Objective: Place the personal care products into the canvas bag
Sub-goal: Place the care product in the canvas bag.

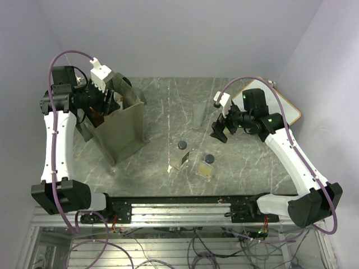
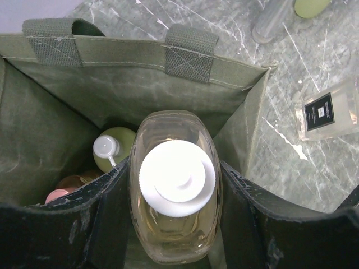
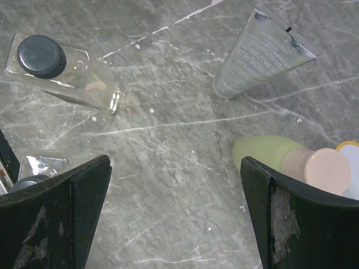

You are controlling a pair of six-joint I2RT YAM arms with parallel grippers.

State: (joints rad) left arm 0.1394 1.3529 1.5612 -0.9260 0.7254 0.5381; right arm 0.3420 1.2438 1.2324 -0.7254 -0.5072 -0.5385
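Note:
My left gripper (image 1: 106, 103) hovers over the open top of the olive canvas bag (image 1: 120, 131). In the left wrist view it (image 2: 175, 168) is shut on a clear pale-yellow bottle with a white cap (image 2: 176, 185), held inside the bag's mouth (image 2: 140, 53). A yellow-green pump bottle (image 2: 115, 147) and an orange bottle (image 2: 73, 182) lie in the bag. My right gripper (image 1: 221, 130) (image 3: 175, 168) is open and empty above the table. Around it lie two clear square bottles with dark caps (image 3: 61, 70) (image 3: 39, 168), a grey tube (image 3: 261, 53) and a yellow-green bottle with a peach cap (image 3: 280, 154).
The two square bottles (image 1: 181, 154) (image 1: 207, 166) lie mid-table and the tube (image 1: 199, 115) behind them. A wood-framed whiteboard (image 1: 283, 103) lies at the back right under the right arm. A white and yellow object (image 3: 350, 162) shows at the right wrist view's edge.

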